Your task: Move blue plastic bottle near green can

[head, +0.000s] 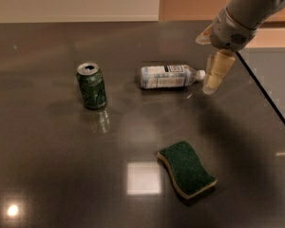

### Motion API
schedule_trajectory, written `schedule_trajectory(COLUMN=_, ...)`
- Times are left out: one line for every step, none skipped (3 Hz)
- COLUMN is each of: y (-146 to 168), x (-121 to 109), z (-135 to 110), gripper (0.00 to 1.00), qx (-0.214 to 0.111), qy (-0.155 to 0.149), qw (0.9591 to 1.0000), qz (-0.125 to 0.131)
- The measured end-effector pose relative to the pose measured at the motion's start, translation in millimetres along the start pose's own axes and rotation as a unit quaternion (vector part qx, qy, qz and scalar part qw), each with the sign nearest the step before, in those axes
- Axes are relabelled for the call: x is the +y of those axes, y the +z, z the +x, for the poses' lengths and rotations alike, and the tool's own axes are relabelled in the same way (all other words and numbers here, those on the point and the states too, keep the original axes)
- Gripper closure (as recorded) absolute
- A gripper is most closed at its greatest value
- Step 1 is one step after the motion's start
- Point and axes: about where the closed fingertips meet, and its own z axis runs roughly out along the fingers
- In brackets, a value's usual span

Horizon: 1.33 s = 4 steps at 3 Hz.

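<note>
The blue plastic bottle (168,76) lies on its side on the dark table, white cap pointing right. The green can (91,85) stands upright to its left, about a can's width of table between them. My gripper (213,80) hangs from the arm at the upper right, just right of the bottle's cap and well above the table. It holds nothing.
A yellow sponge with a green top (186,169) lies in the front right part of the dark table (47,165). The table's right edge (268,99) runs diagonally just right of the gripper. Ceiling light reflects on the tabletop at the front.
</note>
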Motion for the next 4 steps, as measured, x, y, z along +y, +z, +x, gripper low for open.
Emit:
schedule_trajectory(y=33.9, x=-17.9, z=-6.8, gripper=0.0, qx=-0.006, qy=-0.007, qw=0.9996, qz=-0.026)
schedule_trajectory(y=53.2, x=-27.0, z=-11.8, gripper=0.0, qx=0.0, qy=-0.015, qw=0.9992, qz=-0.037)
schedule_trajectory(y=69.2, x=-30.6, z=-20.8, gripper=0.0, qx=0.013, qy=-0.025, qw=0.9987, qz=-0.042)
schedule_trajectory(y=81.9, x=-33.4, z=-25.5, gripper=0.0, qx=0.027, qy=-0.03, qw=0.9981, qz=-0.047)
